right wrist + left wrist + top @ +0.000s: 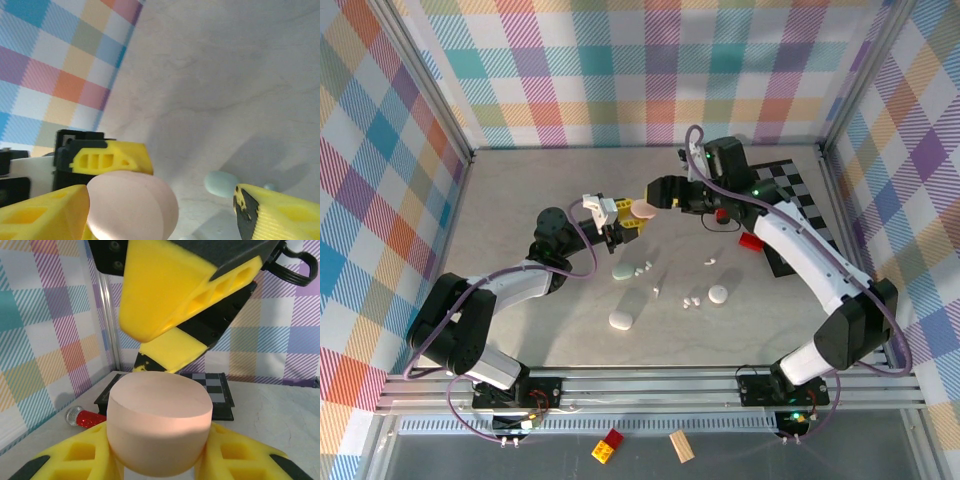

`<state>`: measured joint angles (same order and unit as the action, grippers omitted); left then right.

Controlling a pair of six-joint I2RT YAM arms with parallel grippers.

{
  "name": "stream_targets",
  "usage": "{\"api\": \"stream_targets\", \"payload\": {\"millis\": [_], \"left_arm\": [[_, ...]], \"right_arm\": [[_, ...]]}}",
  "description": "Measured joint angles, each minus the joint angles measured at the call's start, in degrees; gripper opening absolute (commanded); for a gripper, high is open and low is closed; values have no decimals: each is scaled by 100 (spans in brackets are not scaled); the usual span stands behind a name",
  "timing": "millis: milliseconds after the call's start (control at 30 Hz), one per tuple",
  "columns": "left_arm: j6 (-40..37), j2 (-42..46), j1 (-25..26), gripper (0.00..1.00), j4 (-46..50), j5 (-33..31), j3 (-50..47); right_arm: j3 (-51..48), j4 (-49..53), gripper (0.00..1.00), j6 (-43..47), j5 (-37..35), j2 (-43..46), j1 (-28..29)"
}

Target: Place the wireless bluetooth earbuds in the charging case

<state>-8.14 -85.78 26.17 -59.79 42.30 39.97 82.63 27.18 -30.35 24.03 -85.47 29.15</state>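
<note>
Setting: We look down on a pale, stone-patterned table (520, 200) walled in by pastel plaid panels. Two arms come in from its near edge and meet over the middle.

Left gripper (623, 213): Its yellow fingers are clamped on a pink case (643, 208), which it holds up above the table. The left wrist camera shows the case seated between the two fingers, its flat top facing up.

Right gripper (663, 190): Its jaws stand wide, just beside the pink case on the far right. In the right wrist camera, one finger is close against the case and the other is well apart from it. We cannot tell whether the near finger touches.

Earbuds (642, 268): All those we can see lie loose on the table as tiny pale pieces. A few lie just beside the pale green case (623, 271). One lies a little nearer the arms, two sit side by side next to the round white case (718, 294), and one lies beyond that case. They are too small for us to tell their colours apart.

Other case: An oval white case (621, 320) lies nearest the arms, left of centre.

Far right: A checkered mat (790, 195) has a red block (749, 241) at its near left edge. In the left wrist camera, a red cylinder (89, 417) lies on the table in front of the mat.
</note>
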Motion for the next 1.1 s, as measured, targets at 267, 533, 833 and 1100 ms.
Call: {"api": "stream_targets", "payload": {"millis": [267,533,833,1100], "left_arm": [[203,-31,0,31,-199,4,33],[470,-190,0,31,-533,9,114],[601,-192,0,31,-704,22,114],[601,-203,0,31,-697,17,114]], "right_arm": [[-988,-1300,77,-1158,1123,323,-361],[-1397,-2614,72,-2269,2068,109,-289],[-1451,-3598,54,-2992,2468,-195,-232],[-1547,-3921,27,-3189,2514,-299,-219]]}}
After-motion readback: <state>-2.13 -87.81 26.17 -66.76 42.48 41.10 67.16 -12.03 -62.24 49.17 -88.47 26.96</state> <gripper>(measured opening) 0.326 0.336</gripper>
